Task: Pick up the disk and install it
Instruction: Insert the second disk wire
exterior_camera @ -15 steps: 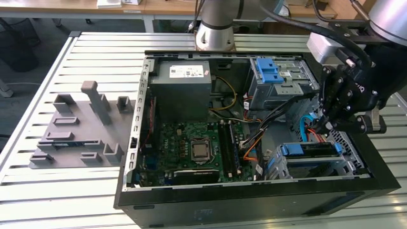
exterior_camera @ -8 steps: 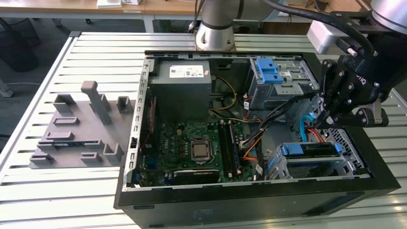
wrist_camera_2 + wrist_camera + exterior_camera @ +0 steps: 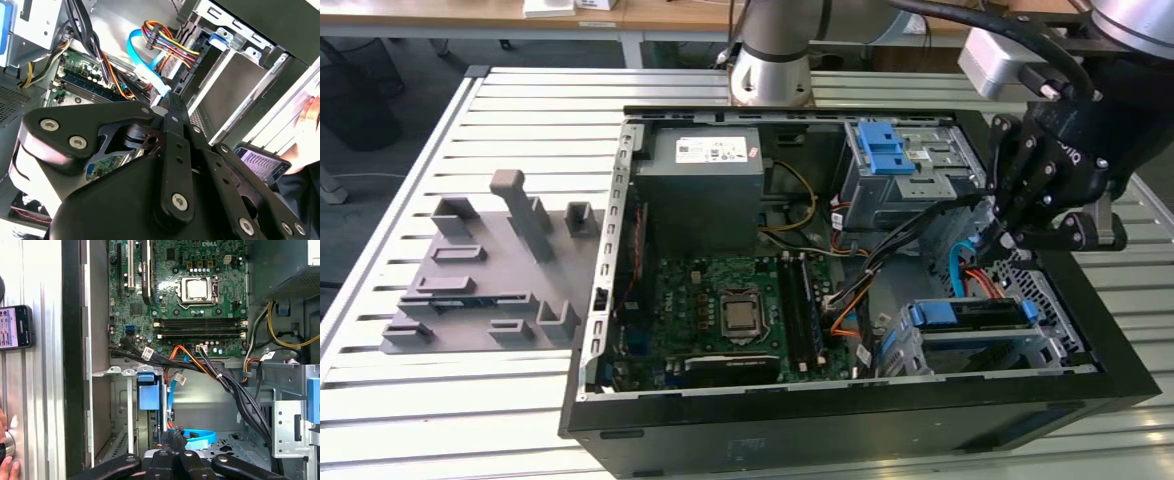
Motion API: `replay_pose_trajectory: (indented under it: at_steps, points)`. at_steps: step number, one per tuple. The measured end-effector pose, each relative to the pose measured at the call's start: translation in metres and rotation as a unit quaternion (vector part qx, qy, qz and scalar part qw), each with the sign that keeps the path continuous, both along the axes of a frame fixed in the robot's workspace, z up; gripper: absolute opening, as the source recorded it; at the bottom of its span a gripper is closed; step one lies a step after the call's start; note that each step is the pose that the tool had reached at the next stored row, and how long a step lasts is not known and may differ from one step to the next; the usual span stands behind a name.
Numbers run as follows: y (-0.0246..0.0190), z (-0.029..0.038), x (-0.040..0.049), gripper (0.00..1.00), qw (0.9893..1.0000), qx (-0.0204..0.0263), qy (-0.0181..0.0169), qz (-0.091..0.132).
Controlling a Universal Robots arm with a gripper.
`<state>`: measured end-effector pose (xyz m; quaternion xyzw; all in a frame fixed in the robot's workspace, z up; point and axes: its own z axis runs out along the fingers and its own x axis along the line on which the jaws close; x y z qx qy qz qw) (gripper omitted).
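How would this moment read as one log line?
tool: above drive bay | blue-framed silver disk: seated in bay | open black computer case

**Three views on one open case**

My exterior view looks steeply down at the open computer case (image 3: pixel 854 270) on the bench (image 3: pixel 494 120), arm at two o'clock. Both wrist views sit close inside it, sharing the orange cables (image 3: pixel 187 357) and motherboard (image 3: pixel 185 295).

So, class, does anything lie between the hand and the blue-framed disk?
Yes. In the exterior view, a loose blue cable and red-orange wires cross the gap between the hand and the disk inside the case.
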<state>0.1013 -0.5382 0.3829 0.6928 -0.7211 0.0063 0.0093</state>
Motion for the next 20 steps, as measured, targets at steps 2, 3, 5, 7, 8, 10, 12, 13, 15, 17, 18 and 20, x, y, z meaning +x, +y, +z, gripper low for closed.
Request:
replay_pose_trajectory:
  at_steps: [2, 3, 5, 7, 8, 10, 12, 13, 15, 17, 18, 20]
  points:
    - [0.0018, -0.0001, 0.0000, 0.11, 1.0000, 0.0000, 0.0000, 0.000]
    - [0.0026, -0.0002, 0.0000, 0.11, 1.0000, 0.0000, 0.0000, 0.000]
    - [0.0033, -0.0006, 0.0000, 0.11, 1.0000, 0.0000, 0.0000, 0.000]
    - [0.0034, -0.0016, 0.0000, 0.11, 1.0000, 0.0000, 0.0000, 0.000]
    - [0.0034, -0.0028, 0.0000, 0.11, 1.0000, 0.0000, 0.0000, 0.000]
    - [0.0035, -0.0052, 0.0000, 0.11, 1.0000, 0.0000, 0.0000, 0.000]
    - [0.0035, -0.0079, 0.0000, 0.11, 1.0000, 0.0003, 0.0000, 0.000]
    - [0.0035, -0.0097, 0.0000, 0.11, 1.0000, 0.0015, 0.0000, 0.000]
    - [0.0037, -0.0121, 0.0000, 0.11, 1.0000, 0.0027, 0.0000, 0.000]
    - [0.0040, -0.0132, 0.0000, 0.11, 1.0000, 0.0027, 0.0000, 0.000]
    - [0.0040, -0.0132, 0.0000, 0.11, 1.0000, 0.0024, 0.0000, 0.000]
    - [0.0040, -0.0132, 0.0000, 0.11, 1.0000, 0.0023, 0.0000, 0.000]
